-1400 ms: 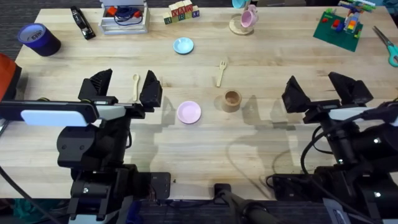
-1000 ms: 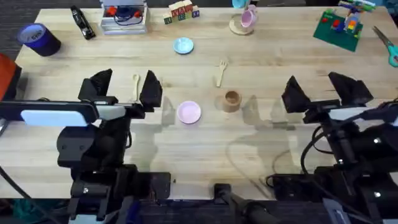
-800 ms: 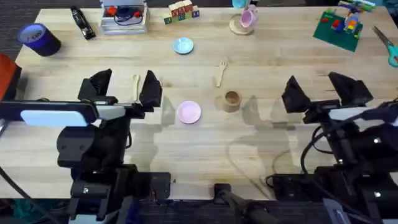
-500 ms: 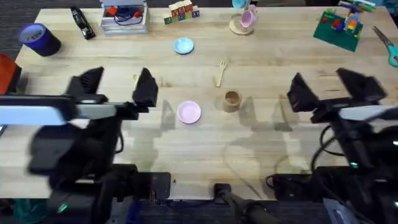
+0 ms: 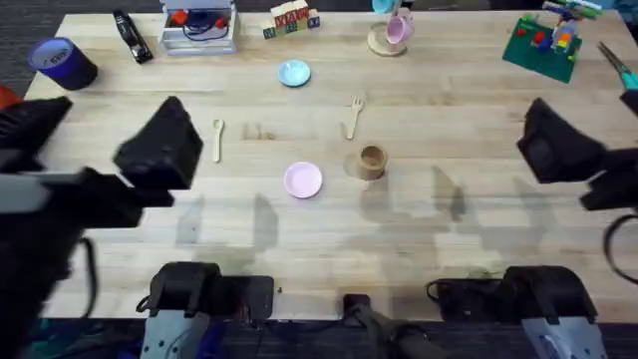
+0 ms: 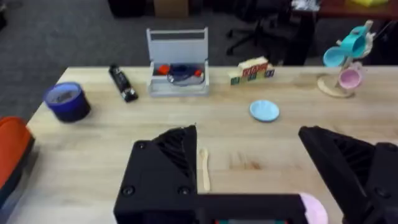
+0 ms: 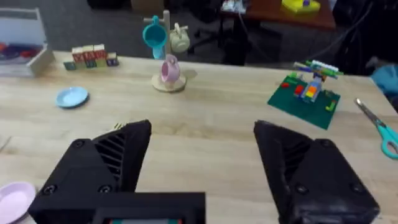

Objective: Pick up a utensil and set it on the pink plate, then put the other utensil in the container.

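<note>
The wooden spoon (image 5: pixel 217 139) lies bare on the worktop (image 5: pixel 449 249), up and left of the pink plate (image 5: pixel 302 180). The wooden fork (image 5: pixel 353 116) lies up and right of that plate, and the brown cup (image 5: pixel 371 161) stands just right of it. Both claws, left (image 6: pixel 249 168) and right (image 7: pixel 202 162), hang spread wide, holding nothing. The blocks' (image 6: pixel 252 70) lettering is unreadable.
</note>
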Motion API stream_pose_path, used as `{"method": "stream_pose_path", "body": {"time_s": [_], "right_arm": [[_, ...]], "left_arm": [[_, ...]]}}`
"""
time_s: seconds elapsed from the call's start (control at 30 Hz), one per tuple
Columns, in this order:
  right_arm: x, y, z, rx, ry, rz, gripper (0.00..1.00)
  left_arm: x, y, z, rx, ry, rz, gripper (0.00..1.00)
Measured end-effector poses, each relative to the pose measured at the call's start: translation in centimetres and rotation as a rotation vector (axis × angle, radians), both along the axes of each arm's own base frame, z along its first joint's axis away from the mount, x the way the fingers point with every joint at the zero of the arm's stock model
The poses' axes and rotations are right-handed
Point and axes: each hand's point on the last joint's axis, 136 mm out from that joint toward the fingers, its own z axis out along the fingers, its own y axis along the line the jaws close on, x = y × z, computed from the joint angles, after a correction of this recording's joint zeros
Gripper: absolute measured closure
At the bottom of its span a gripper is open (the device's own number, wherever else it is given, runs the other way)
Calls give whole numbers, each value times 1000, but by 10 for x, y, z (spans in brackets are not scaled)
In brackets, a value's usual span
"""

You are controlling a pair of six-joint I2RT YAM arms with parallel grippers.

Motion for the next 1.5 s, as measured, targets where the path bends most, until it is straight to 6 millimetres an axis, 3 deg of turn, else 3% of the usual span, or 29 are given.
{"method": "stream_pose_path", "body": {"time_s": [0.23,0.47,0.83,1.1,1.33,1.5], "right_arm": [[1,0,14,0,204,1,8],[14,0,32,2,377,1,6],[36,0,26,4,551,1,5],[35,0,24,5,561,1,5],[35,0,24,5,561,1,6],[35,0,24,5,562,1,5]], "left_arm": [[6,1,22,-2,172,8,8],[27,1,15,-36,436,24,8],[70,1,10,-89,660,62,8],[72,1,6,-92,689,66,8],[70,2,-7,-49,753,47,8],[84,5,-40,-24,813,60,8]]}}
